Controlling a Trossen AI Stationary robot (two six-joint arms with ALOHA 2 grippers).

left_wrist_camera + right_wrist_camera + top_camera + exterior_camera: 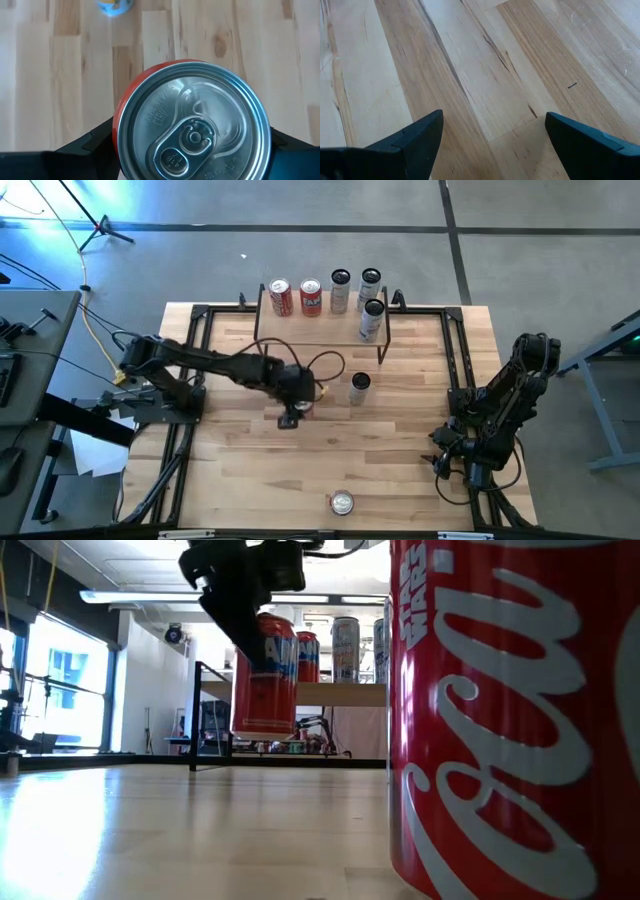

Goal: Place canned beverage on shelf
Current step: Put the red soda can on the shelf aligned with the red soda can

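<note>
My left gripper (293,408) is over the middle of the table, shut on a red can (192,125). The can hangs clear above the tabletop in the low view (265,680). The shelf (320,330) stands at the table's far side, and its plank shows in the low view (340,693). Two red cans (295,297) and three silver cans (355,288) stand on it. My right gripper (445,460) is open and empty near the table's right edge, over bare wood (490,100). My left gripper pinches the red can between its two fingers, one on each side of the can's wall (119,135) near its upper end. The fingers (95,145) come from above, pointing down. The can hangs about upright, top up, lifted clear of the table.
A silver can (360,388) stands on the table just right of my left gripper, in front of the shelf. A red cola can (342,502) stands near the front edge and fills the right of the low view (510,720). Black frame rails (190,380) run along the table's sides.
</note>
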